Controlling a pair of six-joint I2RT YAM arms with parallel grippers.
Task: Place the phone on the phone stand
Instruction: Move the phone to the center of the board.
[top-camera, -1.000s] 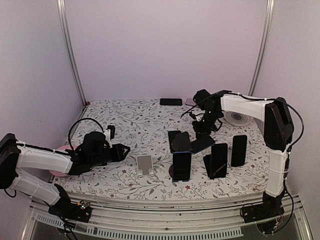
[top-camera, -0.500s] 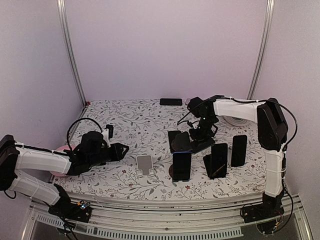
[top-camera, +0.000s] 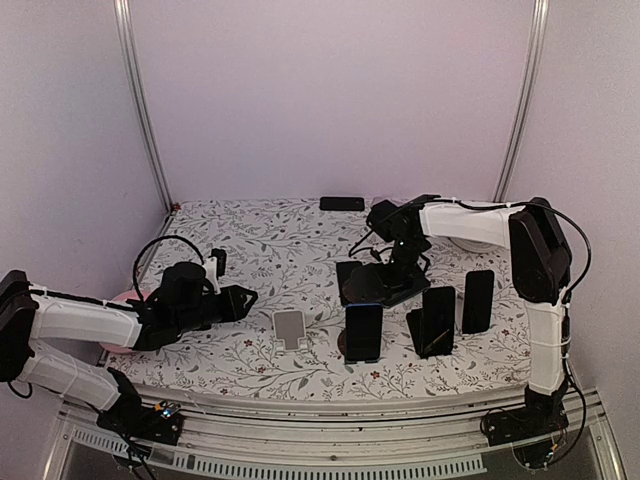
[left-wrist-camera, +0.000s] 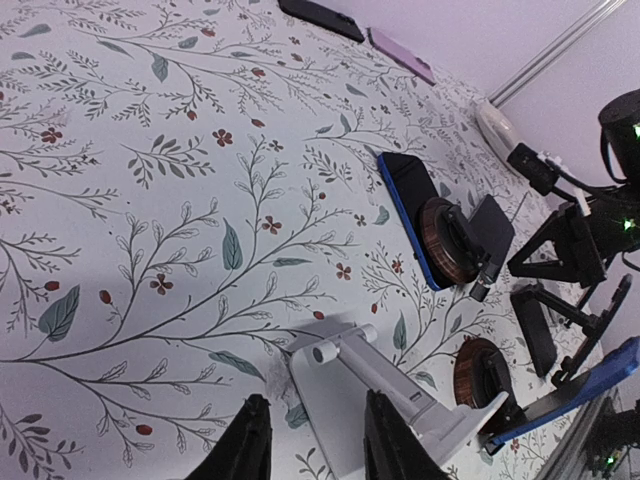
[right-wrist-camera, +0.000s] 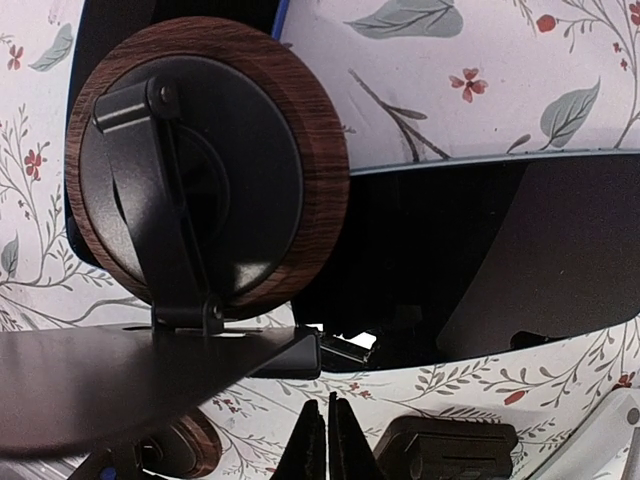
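Two arms | I read right gripper pressed together, probably nudging phone against wood-ringed stand | left gripper spread, parked by white stand, out of the way.

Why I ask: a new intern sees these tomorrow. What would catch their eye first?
A row of dark phones stands propped upright at the front right of the table. Behind them the right end effector hangs low over a wood-rimmed round stand, while the left end effector faces an empty white stand.
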